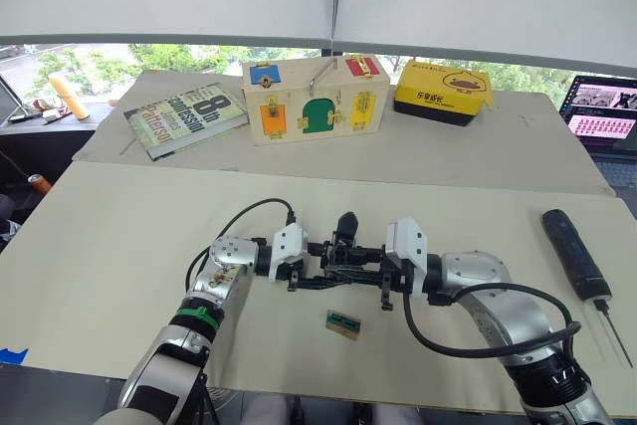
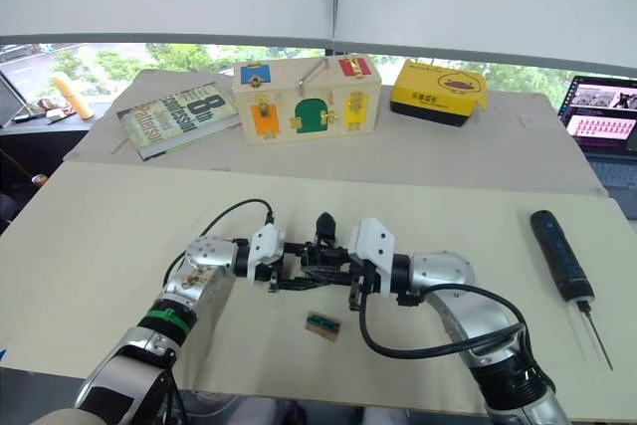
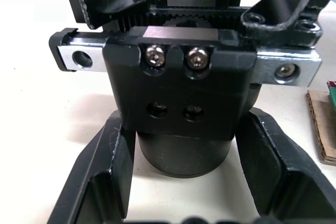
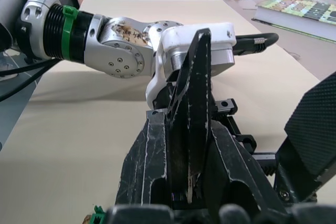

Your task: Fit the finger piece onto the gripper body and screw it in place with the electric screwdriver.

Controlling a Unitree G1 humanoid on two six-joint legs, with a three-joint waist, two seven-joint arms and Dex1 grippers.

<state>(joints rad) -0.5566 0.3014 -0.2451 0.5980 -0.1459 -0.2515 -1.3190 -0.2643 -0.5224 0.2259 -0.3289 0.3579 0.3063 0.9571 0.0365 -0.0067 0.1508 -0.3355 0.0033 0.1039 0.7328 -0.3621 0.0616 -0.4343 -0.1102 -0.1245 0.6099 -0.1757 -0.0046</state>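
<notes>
I have both arms bent in toward each other low over the table [image 1: 119, 246], the left gripper [image 1: 311, 274] and right gripper [image 1: 370, 276] meeting on the gripper body [image 1: 341, 254] at mid-table. In the left wrist view the left fingers [image 3: 110, 166] flank the body's round base, clamped on it. The right fingers [image 4: 147, 171] are closed around the finger piece [image 4: 190, 114], which stands upright on the body, its point up. The body is a black block with a silver rail and two bright screws above two empty holes. Whether the piece is fully seated I cannot tell. The screwdriver [image 1: 577, 256] lies apart at the table's right, untouched. A small green-and-tan card [image 1: 343, 324] lies just in front of the grippers.
</notes>
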